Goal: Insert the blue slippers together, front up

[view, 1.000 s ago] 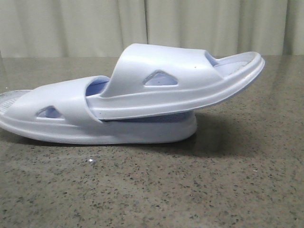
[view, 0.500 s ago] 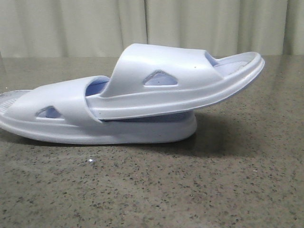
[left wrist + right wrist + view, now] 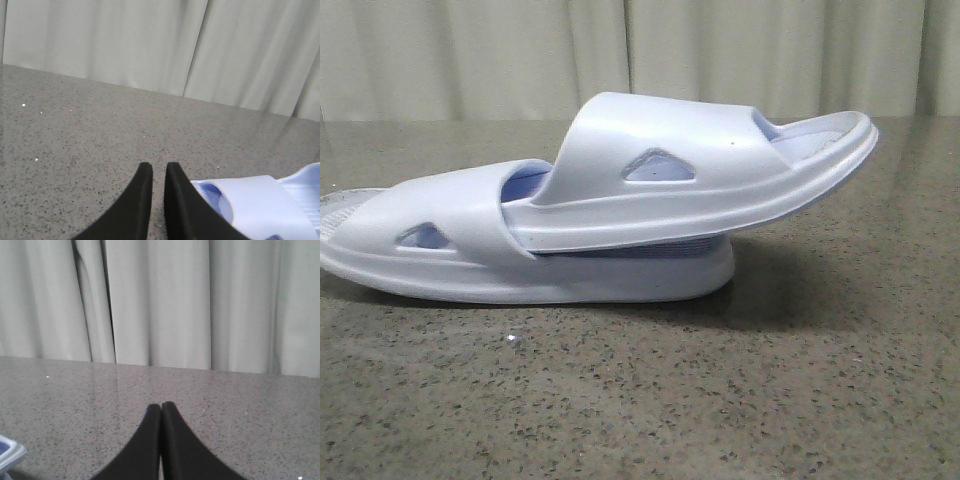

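Observation:
In the front view the two pale blue slippers lie nested on the speckled table. The lower slipper [image 3: 450, 255] lies flat. The upper slipper [image 3: 720, 190] has one end pushed under the lower one's strap, and its other end sticks up to the right. Neither gripper shows in the front view. My left gripper [image 3: 159, 166] is empty, its fingers a thin gap apart, right beside a slipper strap [image 3: 260, 205]. My right gripper [image 3: 161, 406] is shut and empty, and a slipper edge [image 3: 7, 452] shows at the frame corner.
The grey speckled stone table [image 3: 720, 400] runs back to a pale pleated curtain [image 3: 620, 50] behind it. No other objects show.

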You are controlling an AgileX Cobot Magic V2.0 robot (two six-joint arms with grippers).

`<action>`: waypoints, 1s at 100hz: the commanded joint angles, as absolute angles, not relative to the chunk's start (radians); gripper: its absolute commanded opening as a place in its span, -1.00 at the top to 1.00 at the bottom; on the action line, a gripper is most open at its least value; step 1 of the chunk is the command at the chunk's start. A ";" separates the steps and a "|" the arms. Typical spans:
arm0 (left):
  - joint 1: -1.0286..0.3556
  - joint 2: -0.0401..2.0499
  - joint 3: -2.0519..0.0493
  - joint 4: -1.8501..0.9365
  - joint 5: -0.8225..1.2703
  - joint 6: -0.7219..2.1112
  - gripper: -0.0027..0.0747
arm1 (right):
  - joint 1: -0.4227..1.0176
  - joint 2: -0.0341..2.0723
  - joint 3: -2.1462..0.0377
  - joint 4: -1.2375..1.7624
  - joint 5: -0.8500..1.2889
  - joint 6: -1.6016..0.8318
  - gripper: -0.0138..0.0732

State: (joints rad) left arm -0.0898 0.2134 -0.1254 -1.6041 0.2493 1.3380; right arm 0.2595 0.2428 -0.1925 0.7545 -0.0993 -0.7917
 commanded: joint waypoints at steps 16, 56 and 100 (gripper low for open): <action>-0.097 0.186 -0.149 -1.602 0.210 1.336 0.89 | 0.251 0.247 -0.220 0.752 -0.151 -0.805 0.93; -0.097 0.078 -0.149 -0.629 0.256 0.596 0.89 | 0.251 0.247 -0.220 0.752 -0.151 -0.805 0.93; -0.097 -0.033 -0.047 -0.277 0.160 0.255 0.89 | 0.251 0.247 -0.220 0.752 -0.150 -0.805 0.93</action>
State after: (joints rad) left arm -0.0898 -0.0044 -0.0392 -0.2800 0.2855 0.2715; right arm 0.2595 0.2428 -0.1925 0.7545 -0.0993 -0.7935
